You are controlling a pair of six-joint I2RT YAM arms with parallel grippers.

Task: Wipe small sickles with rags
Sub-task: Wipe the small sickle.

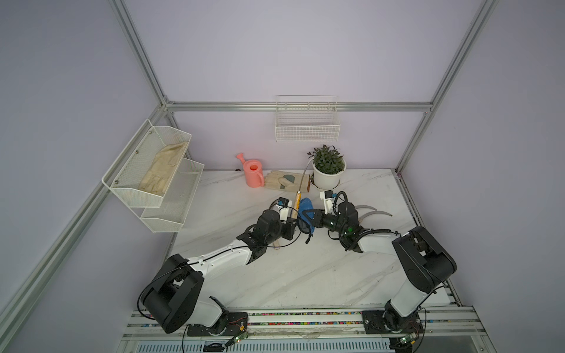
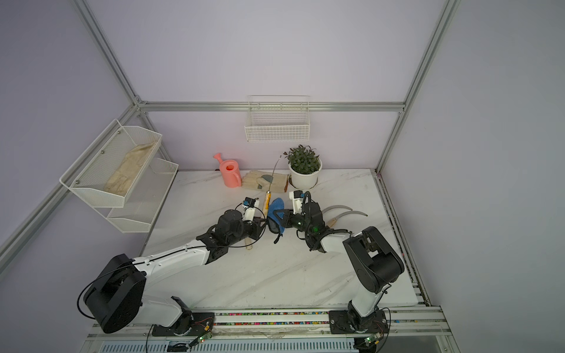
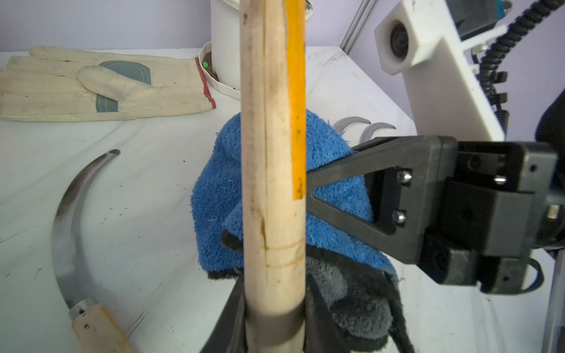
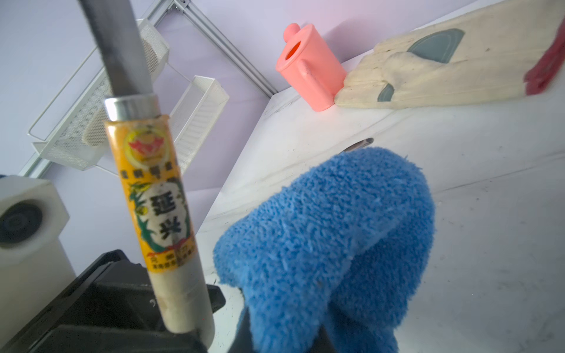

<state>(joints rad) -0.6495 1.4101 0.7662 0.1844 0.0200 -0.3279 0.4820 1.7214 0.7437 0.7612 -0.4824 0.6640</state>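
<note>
In the left wrist view, one sickle (image 3: pixel 272 152) is held upright. Its pale wooden handle is clamped low down between the jaws of the left gripper (image 3: pixel 275 324), which are pressed together on it. The blue rag (image 3: pixel 220 189) is pinched in the right gripper (image 4: pixel 284 334), whose jaws are closed on a bunched fold of it. The rag is held just beside the handle; whether cloth and wood touch cannot be told. In both top views the grey blade is seen rising clear above the rag, toward the potted plant (image 1: pixel 328 160), so no cloth is laid on the metal at this moment. The wiping of this sickle is therefore judged to be about to begin or only partly done, with the blade's length yet to be covered.

Three more sickles are found on the table (image 1: pixel 290 275). A lone sickle (image 3: pixel 61 232) lies flat beside the left arm, and a pair of sickles (image 1: pixel 367 207) lies side by side behind the right arm. Dark patches are seen on the lone sickle's blade, but which of the three have been wiped cannot be decided from these views. At the least the held blade, and probably some of the others, are judged to be left.
</note>
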